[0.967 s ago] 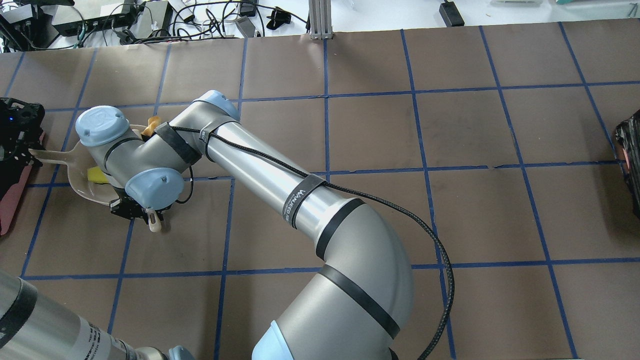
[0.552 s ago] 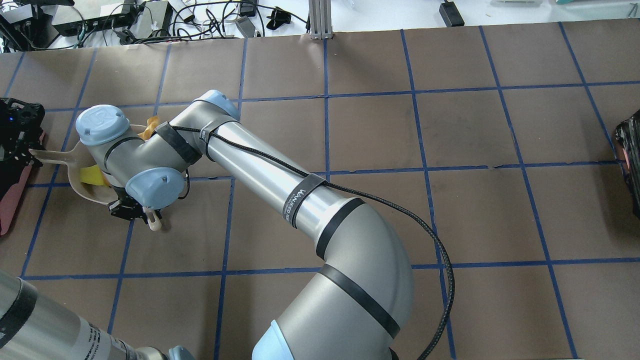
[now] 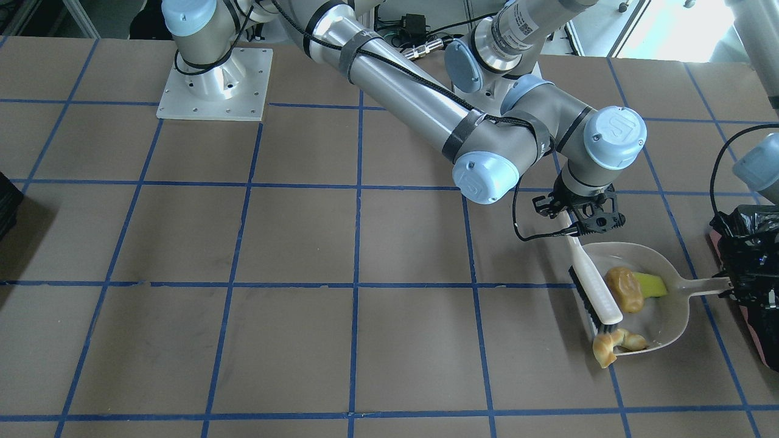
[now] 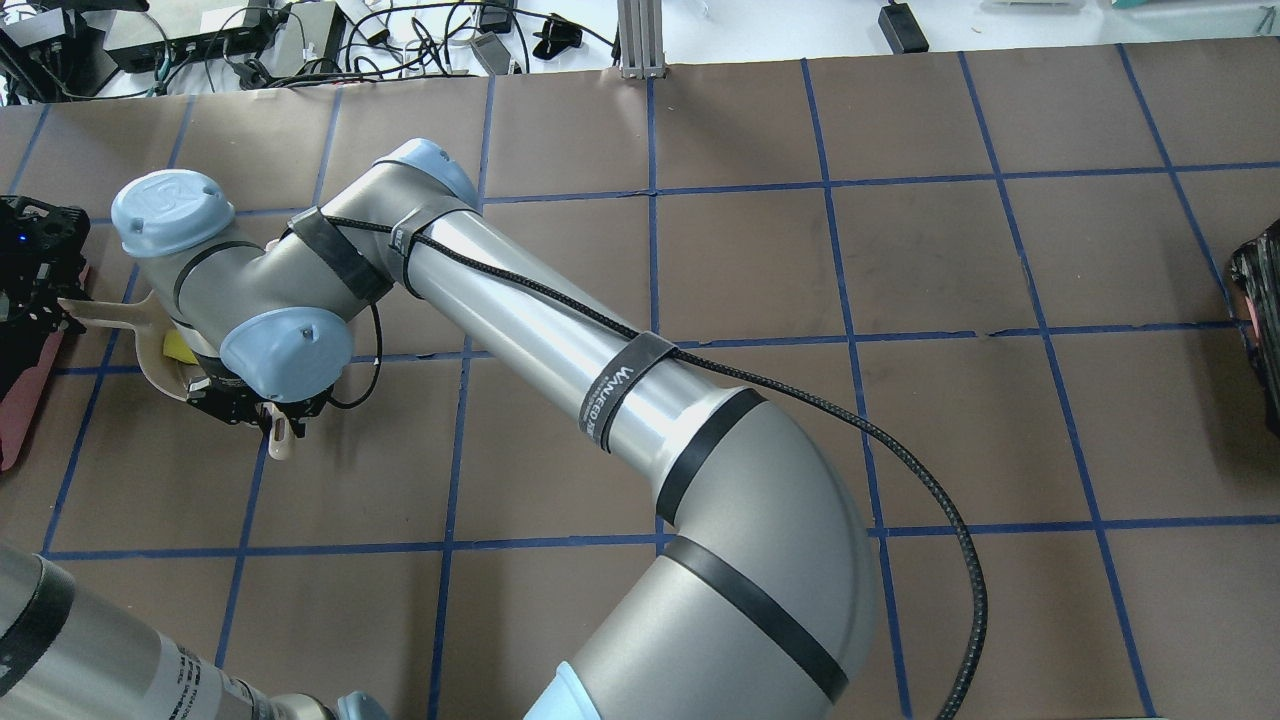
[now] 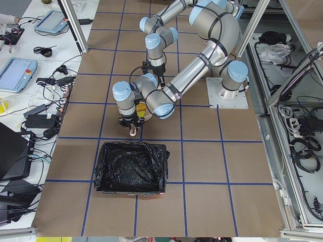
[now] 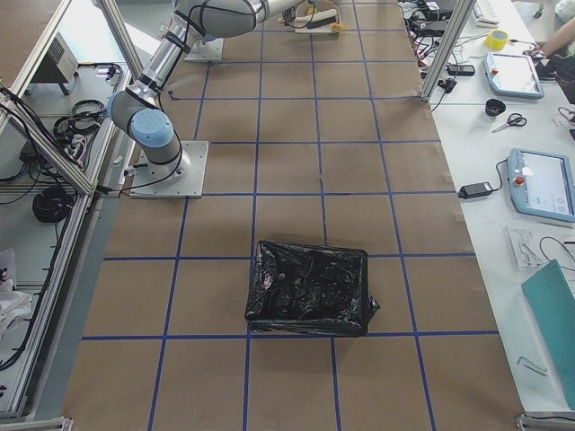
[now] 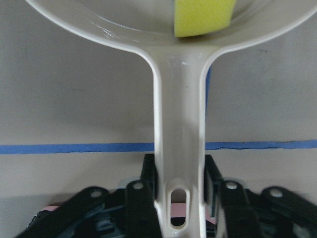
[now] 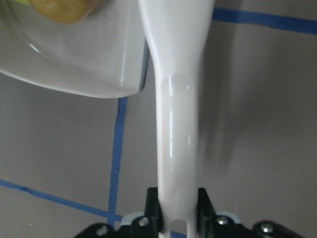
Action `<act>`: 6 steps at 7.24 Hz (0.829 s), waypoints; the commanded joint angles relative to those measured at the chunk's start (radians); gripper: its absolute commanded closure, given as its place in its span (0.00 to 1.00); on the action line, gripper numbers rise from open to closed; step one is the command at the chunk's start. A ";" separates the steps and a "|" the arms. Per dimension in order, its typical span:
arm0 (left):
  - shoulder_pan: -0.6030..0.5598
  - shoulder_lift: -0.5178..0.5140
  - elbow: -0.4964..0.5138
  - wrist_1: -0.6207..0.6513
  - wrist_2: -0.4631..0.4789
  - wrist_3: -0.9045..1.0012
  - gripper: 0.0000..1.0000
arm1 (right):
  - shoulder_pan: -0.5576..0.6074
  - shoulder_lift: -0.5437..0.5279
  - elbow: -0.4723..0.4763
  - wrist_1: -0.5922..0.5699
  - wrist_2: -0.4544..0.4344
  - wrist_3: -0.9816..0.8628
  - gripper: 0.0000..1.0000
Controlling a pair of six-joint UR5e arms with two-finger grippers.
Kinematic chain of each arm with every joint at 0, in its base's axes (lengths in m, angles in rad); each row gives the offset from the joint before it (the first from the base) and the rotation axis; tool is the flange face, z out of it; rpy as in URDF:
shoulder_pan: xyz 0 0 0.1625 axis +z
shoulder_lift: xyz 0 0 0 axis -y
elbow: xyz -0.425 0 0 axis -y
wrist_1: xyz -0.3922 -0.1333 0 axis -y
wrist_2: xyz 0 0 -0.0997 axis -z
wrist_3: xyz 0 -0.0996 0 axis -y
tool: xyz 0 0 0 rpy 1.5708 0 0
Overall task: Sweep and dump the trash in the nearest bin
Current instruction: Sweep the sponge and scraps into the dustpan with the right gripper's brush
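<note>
1. My left gripper (image 7: 181, 178) clamps the dustpan (image 3: 664, 323) by its handle, near the bin (image 3: 750, 243).
2. My right gripper (image 8: 178, 203) grasps the brush (image 3: 593, 286) (bristles at the pan's mouth).
3. Bread roll (image 3: 624, 289) and yellow wedge (image 3: 650, 284) lie inside the pan; croissant (image 3: 611, 347) sits on its lip.

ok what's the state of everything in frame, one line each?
dustpan: level, handle gripped
brush: head at the dustpan mouth
bread roll: in the dustpan
yellow wedge: in the dustpan, near its handle
croissant: straddling the dustpan lip
bin: open, black liner, no trash visible inside
left fingers: shut on dustpan handle
right fingers: shut on brush handle
</note>
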 commanded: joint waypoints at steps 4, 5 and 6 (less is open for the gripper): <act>-0.001 -0.004 -0.002 0.010 0.000 0.000 1.00 | -0.118 -0.321 0.460 0.124 -0.072 -0.025 1.00; -0.001 -0.005 0.000 0.015 -0.003 0.000 1.00 | -0.150 -0.428 0.642 0.045 -0.073 -0.061 1.00; 0.001 0.001 0.012 0.010 -0.026 -0.005 1.00 | -0.190 -0.538 0.805 -0.049 -0.096 -0.093 1.00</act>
